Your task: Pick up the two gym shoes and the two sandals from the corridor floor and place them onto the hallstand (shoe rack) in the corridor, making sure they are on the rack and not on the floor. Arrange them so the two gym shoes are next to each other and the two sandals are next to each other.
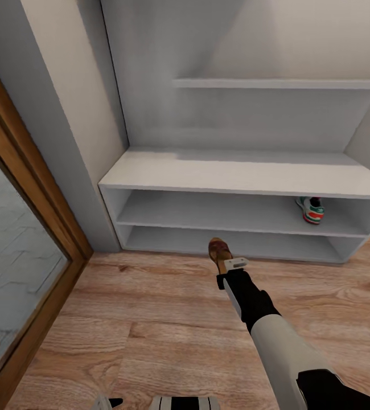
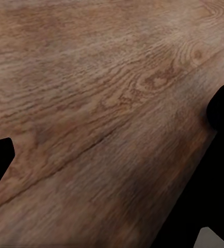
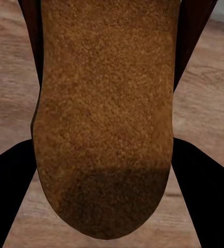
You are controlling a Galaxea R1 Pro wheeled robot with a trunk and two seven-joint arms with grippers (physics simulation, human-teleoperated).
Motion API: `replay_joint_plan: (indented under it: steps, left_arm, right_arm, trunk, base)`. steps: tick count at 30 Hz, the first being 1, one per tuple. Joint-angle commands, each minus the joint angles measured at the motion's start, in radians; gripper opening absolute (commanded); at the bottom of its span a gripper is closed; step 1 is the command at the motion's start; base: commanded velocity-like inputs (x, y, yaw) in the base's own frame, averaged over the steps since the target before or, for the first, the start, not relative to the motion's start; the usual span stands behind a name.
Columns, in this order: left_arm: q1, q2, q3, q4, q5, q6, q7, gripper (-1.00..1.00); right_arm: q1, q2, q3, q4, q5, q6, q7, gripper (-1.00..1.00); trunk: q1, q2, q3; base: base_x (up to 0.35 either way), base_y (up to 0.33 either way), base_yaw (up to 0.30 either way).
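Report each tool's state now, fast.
Left tool: open and empty; its wrist view shows just plank floor between the fingers.
Right tool: shut on a sandal, held before the rack.

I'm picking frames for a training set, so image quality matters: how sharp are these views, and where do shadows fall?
Head view: soft and slightly blurry; the gym shoe sits in the shaded shelf slot of the shoe rack. Right wrist view: the sandal looms very close, grainy, its near end darkened by shadow. Left wrist view: floor grain smeared, dark shapes at the edges.

A pale grey hallstand (image 1: 247, 176) stands on the wood-plank corridor floor (image 1: 151, 319) against the wall. One gym shoe (image 1: 311, 209) lies on its upper open shelf, near the right end.
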Motion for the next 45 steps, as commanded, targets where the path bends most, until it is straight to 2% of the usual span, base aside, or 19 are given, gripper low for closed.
replay_joint_plan:
  steps: [1,14,30,45]
  left_arm:
    - [0.000,-0.001,0.008,-0.001,-0.010,-0.005,-0.005,1.00]
    - [0.000,-0.001,0.007,-0.001,-0.012,-0.005,-0.008,1.00]
    - [0.001,-0.001,0.007,0.000,-0.010,-0.005,-0.011,1.00]
    - [0.001,-0.007,0.008,0.002,-0.010,-0.005,-0.009,1.00]
  right_arm:
    - [0.000,0.000,0.002,-0.003,0.005,0.007,-0.001,-1.00]
    - [0.000,0.000,0.003,-0.111,0.004,0.006,-0.004,-1.00]
    - [0.000,0.000,0.001,-0.108,0.007,0.007,-0.004,-1.00]
    - [0.000,0.000,-0.001,-0.108,0.008,0.007,-0.006,-1.00]
  trunk:
    - [0.000,0.000,-0.001]
    - [0.000,0.000,-0.001]
    - [0.000,0.000,-0.001]
    - [0.000,0.000,-0.001]
  base:
    - [0.000,0.000,0.042]
    - [0.000,0.000,0.007]
    - [0.109,0.000,0.000]
    - [0.297,0.000,0.000]
